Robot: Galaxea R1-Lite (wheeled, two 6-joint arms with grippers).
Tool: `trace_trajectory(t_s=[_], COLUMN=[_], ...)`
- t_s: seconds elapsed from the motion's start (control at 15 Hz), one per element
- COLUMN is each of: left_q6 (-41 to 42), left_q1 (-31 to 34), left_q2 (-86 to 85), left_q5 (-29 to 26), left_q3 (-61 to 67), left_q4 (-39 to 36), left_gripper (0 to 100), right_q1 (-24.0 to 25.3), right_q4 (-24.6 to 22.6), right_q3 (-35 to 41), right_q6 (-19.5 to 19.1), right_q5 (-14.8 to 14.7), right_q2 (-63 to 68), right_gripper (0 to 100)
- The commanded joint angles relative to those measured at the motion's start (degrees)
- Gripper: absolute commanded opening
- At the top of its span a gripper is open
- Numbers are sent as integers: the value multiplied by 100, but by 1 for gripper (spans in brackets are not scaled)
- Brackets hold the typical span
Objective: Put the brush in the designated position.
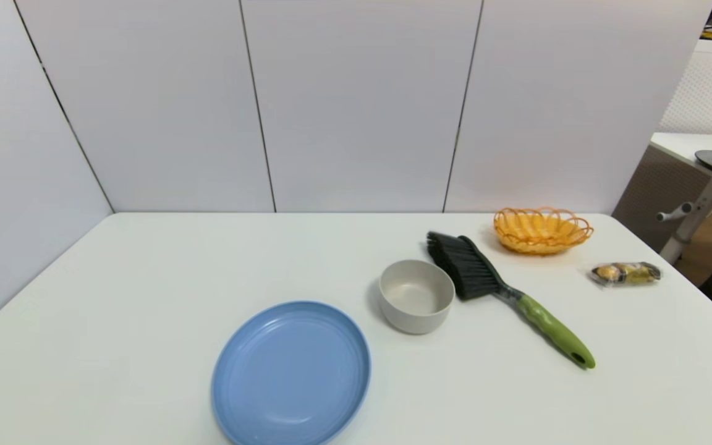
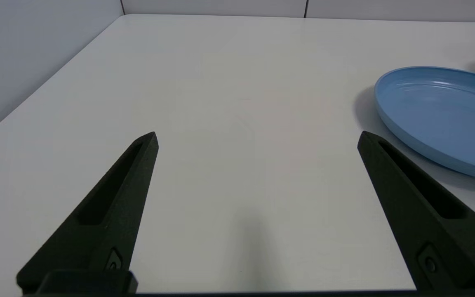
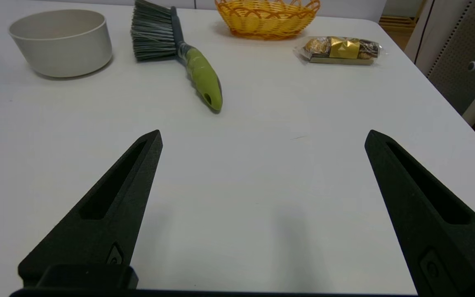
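The brush (image 1: 504, 290) lies flat on the white table, right of centre, black bristles toward the back wall and lime-green handle pointing to the front right. In the right wrist view the brush (image 3: 179, 45) is ahead of my right gripper (image 3: 263, 138), which hangs open over bare table with nothing between its fingers, well short of the handle tip. My left gripper (image 2: 258, 138) is also open over bare table, with the blue plate (image 2: 443, 115) off to one side. Neither arm shows in the head view.
A beige bowl (image 1: 416, 295) stands just left of the bristles. A blue plate (image 1: 292, 374) sits at the front centre. An orange wicker basket (image 1: 541, 230) is at the back right, and a wrapped snack (image 1: 626, 272) lies near the right edge.
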Motion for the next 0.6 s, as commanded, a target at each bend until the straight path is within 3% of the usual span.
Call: trace_trajectory(t_s=[0.07, 0.6], left_q6=[2, 2], left_q1=[2, 2], left_q2=[16, 16], left_q5=[0, 0], left_q3=[0, 0], left_q4=[-2, -2], left_gripper=[100, 100], right_q1=[0, 0], right_q4=[-4, -4], right_q3=[9, 9], right_q6=[74, 74], right_q5=[2, 2], right_q2=[9, 9], right_gripper=[100, 100])
